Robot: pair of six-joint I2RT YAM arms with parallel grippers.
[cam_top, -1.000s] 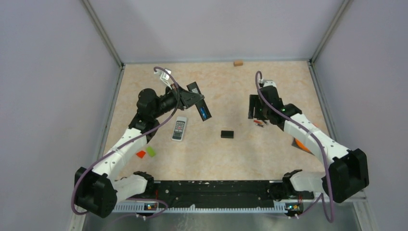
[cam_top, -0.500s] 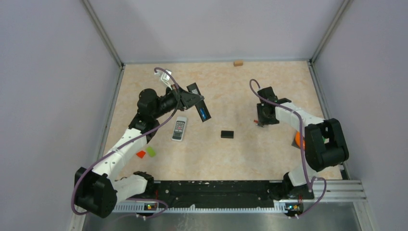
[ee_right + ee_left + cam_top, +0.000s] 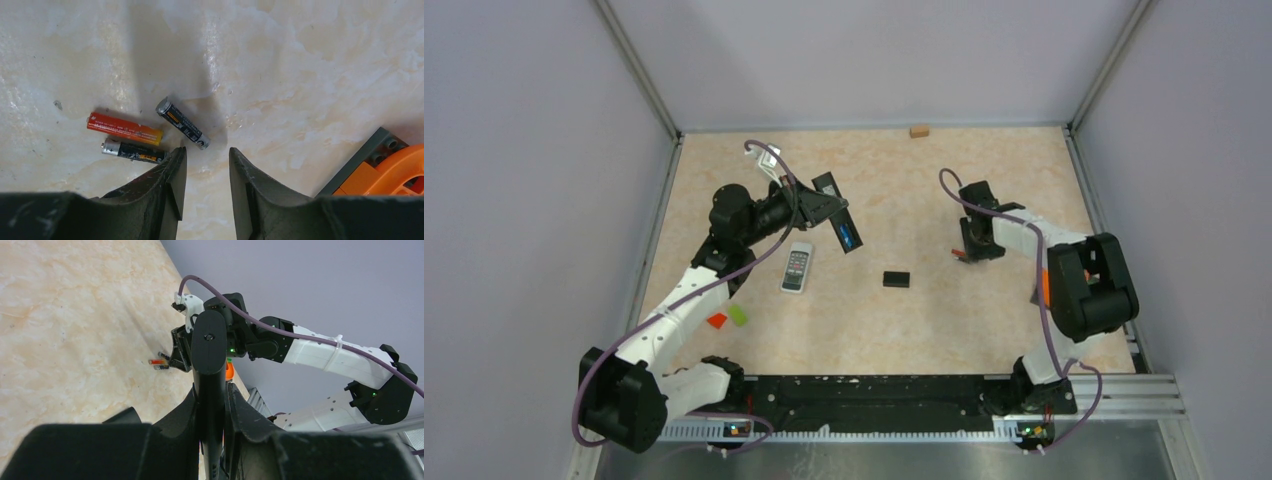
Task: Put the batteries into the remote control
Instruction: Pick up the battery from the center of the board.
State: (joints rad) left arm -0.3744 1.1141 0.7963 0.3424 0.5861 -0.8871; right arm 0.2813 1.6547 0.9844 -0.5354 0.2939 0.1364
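Note:
My left gripper point(image 3: 821, 207) is shut on a black remote control point(image 3: 841, 225), held above the table at the centre left; a blue patch shows on its upper face. In the left wrist view the remote point(image 3: 209, 352) stands edge-on between the fingers of the left gripper point(image 3: 213, 392). Three batteries lie loose on the table: a red-orange one point(image 3: 125, 128), a dark one point(image 3: 133, 151) beside it and a dark one point(image 3: 182, 123) at an angle. My right gripper point(image 3: 207, 151) hovers open just in front of them, nothing between its fingers. From above, the batteries point(image 3: 960, 256) lie by the right gripper point(image 3: 975, 246).
A white remote point(image 3: 797, 267) and a small black cover point(image 3: 897, 279) lie mid-table. Flat red point(image 3: 716, 320) and lime-green point(image 3: 739, 314) blocks sit near the left. A brown block point(image 3: 918, 130) is at the back wall. An orange piece point(image 3: 395, 172) lies right of the batteries.
The right arm has folded in and brought its gripper down over the batteries, its jaws narrowing. The left arm and its remote have not moved.

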